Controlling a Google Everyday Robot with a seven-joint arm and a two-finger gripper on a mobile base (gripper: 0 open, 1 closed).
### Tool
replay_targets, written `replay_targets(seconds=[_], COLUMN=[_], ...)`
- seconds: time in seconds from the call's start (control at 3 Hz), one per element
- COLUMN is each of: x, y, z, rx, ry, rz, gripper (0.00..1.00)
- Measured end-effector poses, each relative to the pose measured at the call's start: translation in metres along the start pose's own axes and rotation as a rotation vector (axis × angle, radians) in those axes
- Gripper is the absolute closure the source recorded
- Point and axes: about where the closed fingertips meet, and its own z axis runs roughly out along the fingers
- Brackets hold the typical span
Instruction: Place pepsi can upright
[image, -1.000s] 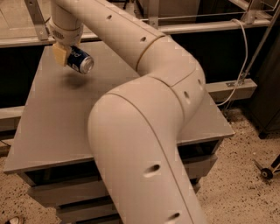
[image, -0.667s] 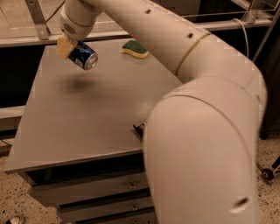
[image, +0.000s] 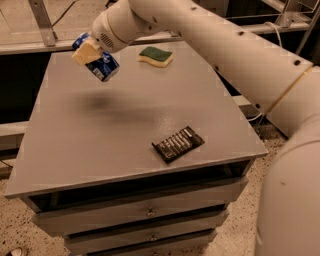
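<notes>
The pepsi can is dark blue with white lettering. It hangs tilted in the air above the far left part of the grey table. My gripper is shut on the pepsi can, with a pale yellow finger pad across its upper side. The can's shadow lies on the tabletop below it. My white arm reaches in from the right across the top of the view.
A green-and-yellow sponge lies at the far middle of the table. A flat black ridged packet lies near the front right edge. Drawers sit under the tabletop. Metal rails and cables run behind the table.
My arm has shifted, so it covers less of the table and the packet and sponge show. The gripper still holds the can above the far left of the table.
</notes>
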Motion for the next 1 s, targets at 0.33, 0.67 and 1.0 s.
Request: replay_targets(seconds=[0.33,0.67,1.0], x=[0.01,0.038,0.054], y=[-0.001,-0.012,-0.013], z=[-0.02,-0.05,-0.059], rx=[-0.029,-0.047,-0.057], ry=[-0.19,-0.374,-0.456], rz=[0.033,0.016,-0.044], gripper=[1.0,1.0,1.0])
